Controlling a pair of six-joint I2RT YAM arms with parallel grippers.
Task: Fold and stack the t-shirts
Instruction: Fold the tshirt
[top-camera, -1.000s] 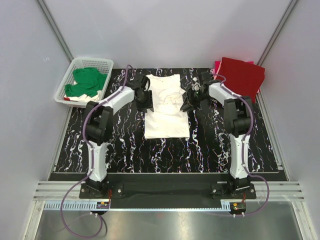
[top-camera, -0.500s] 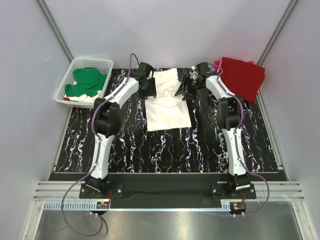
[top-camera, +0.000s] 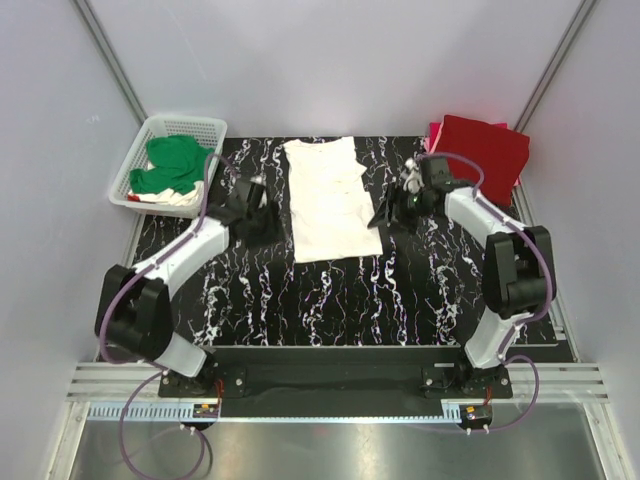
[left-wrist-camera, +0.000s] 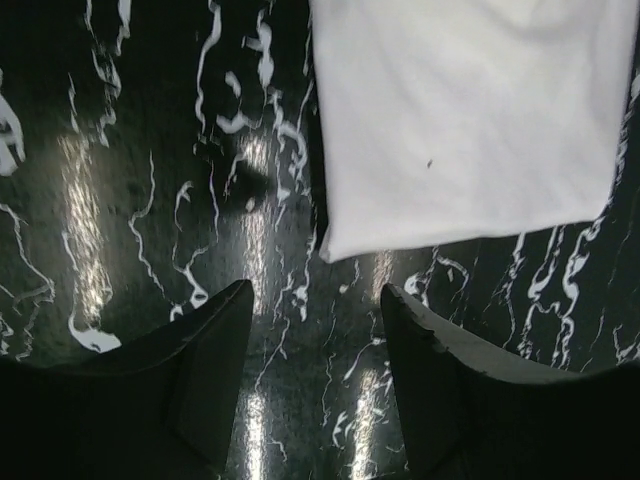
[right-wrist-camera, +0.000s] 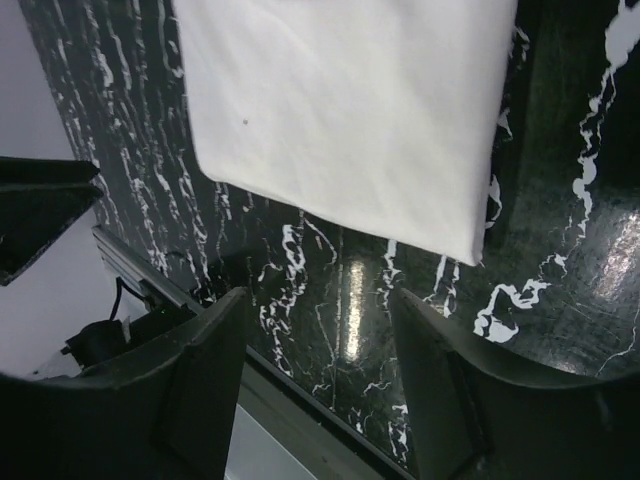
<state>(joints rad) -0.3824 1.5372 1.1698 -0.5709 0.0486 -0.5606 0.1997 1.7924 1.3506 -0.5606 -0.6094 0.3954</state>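
A white t-shirt (top-camera: 325, 200) lies flat on the black marbled table (top-camera: 330, 300) as a long strip with its sleeves folded in. In the left wrist view its near corner (left-wrist-camera: 470, 120) sits just above the gap between my fingers. My left gripper (top-camera: 262, 215) (left-wrist-camera: 315, 300) hovers just left of the shirt, open and empty. My right gripper (top-camera: 385, 215) (right-wrist-camera: 320, 300) hovers just right of it, also open and empty, with the white t-shirt (right-wrist-camera: 350, 110) ahead of its fingers. A green t-shirt (top-camera: 175, 165) lies crumpled in the basket. A folded red t-shirt (top-camera: 485, 155) rests at the back right on a pink one (top-camera: 433, 130).
The white lattice basket (top-camera: 185, 122) stands at the back left, partly off the mat. White cloth (top-camera: 165, 197) shows under the green shirt. Grey walls close in the back and both sides. The table's near rail (right-wrist-camera: 300, 420) shows in the right wrist view.
Both grippers slid the whole shirt a little toward the back, opened and let go. They then drew back to either side, and the shirt now lies flat.
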